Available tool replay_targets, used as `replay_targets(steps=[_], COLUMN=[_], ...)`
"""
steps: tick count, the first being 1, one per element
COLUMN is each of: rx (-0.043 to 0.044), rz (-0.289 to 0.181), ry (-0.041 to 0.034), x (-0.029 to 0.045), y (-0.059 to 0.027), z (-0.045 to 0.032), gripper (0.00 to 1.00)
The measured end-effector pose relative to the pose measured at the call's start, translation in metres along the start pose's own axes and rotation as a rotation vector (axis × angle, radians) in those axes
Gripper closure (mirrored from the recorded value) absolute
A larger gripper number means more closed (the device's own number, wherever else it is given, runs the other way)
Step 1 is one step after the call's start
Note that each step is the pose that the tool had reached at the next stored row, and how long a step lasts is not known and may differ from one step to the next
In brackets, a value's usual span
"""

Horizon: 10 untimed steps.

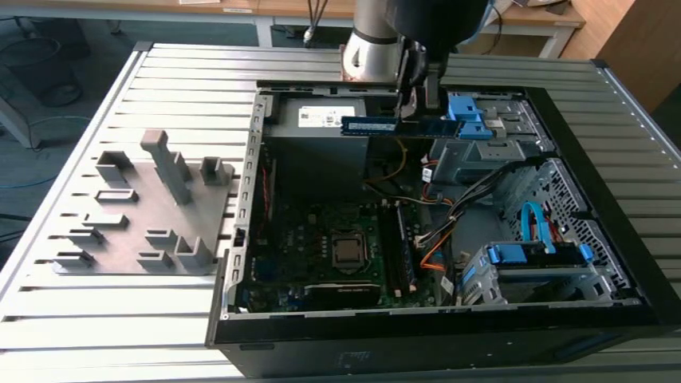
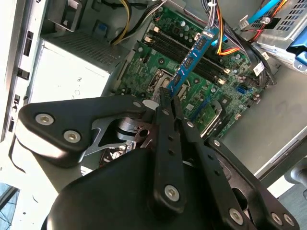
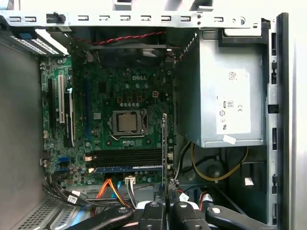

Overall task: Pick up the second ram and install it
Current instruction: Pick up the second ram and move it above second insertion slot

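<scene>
place: robotics lab or workshop | signs: slatted metal table (image 1: 127,335), open PC case (image 1: 447,355), grey fixture (image 1: 117,239), robot arm (image 1: 375,44) | behind: wooden desks (image 1: 159,6)

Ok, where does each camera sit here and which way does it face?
Exterior view: high off the arm, looking down on the open case on the table; the arm's wrist shows.
First wrist view: on the wrist, facing into the case at the motherboard; the fingers show.
Second wrist view: on the wrist, looking along the fingers at the motherboard.
All three share the ram held in the fingers.
</scene>
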<state>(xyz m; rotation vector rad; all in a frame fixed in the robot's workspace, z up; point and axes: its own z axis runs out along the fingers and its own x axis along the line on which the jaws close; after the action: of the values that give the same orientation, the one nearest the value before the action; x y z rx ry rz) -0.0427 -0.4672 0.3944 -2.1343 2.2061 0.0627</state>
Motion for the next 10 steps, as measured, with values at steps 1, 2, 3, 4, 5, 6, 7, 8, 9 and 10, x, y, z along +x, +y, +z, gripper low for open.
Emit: replay_targets(steps=[1, 2, 3, 4, 5, 6, 7, 8, 9, 10], rx=[-0.0001, -0.0001, -0.0001, -0.0001, -0.0001, -0.0001, 0.0000, 0.0000, -0.0001, -0.0001], rz=[0.000, 0.000, 0.000, 0.000, 0.000, 0.000, 0.000, 0.000, 0.000, 0.000], ry=[0.0000, 0.0002, 0.0002, 0.0001, 0.0002, 0.0001, -0.0002, 0.0000, 0.0002, 0.0001], x=[0.0004, 0.0010, 0.0018, 0.0026, 0.0034, 0.0042, 0.0049, 0.0054, 0.0059, 0.0062], y=[0.0006, 0.0011, 0.0018, 0.0023, 0.0028, 0.0032, 0.0036, 0.0038, 0.0040, 0.0041], z=[0.0001, 0.0003, 0.0005, 0.0009, 0.0014, 0.0020, 0.0030, 0.0042, 0.0057, 0.0074], gripper=[0.86, 0.86, 0.86, 0.86, 0.86, 0.86, 0.86, 0.86, 0.86, 0.86])
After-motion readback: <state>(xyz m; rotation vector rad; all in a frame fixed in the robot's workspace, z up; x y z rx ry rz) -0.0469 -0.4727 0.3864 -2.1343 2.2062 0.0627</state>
